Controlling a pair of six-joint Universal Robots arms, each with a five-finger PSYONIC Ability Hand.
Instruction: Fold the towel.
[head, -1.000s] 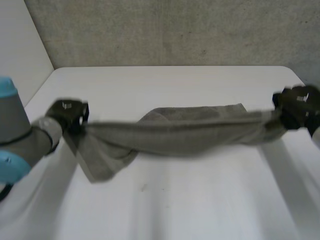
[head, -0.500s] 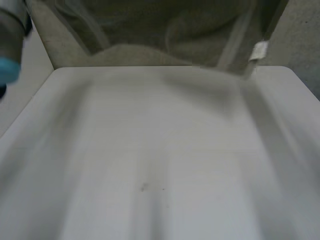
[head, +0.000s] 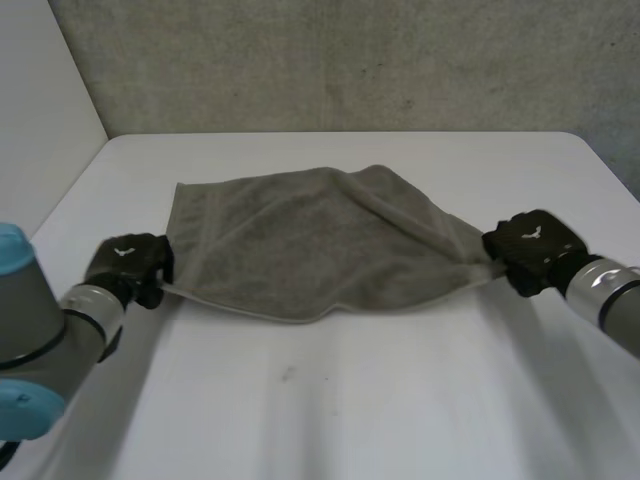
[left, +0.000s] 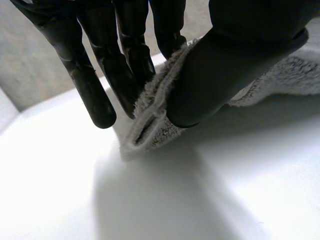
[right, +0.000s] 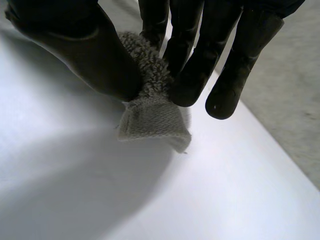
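We read the towel (head: 310, 240) as grey terry cloth: nubby looped pile, flat woven band at the hem. The counter (head: 350, 400) is smooth matt white. The left hand (head: 128, 264) and right hand (head: 528, 245) look like smooth black plastic, slight sheen. The back wall (head: 350, 60) is rough concrete.

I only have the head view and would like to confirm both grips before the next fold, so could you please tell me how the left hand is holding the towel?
Observer: The left hand pinches the towel by its hemmed edge between thumb and fingers, and a short end pokes out past the fingertips.
Operator: Thank you. And the right hand?
Observer: The right hand pinches a bunched corner between thumb and fingers, and a flat woven hem piece sticks out beyond them.
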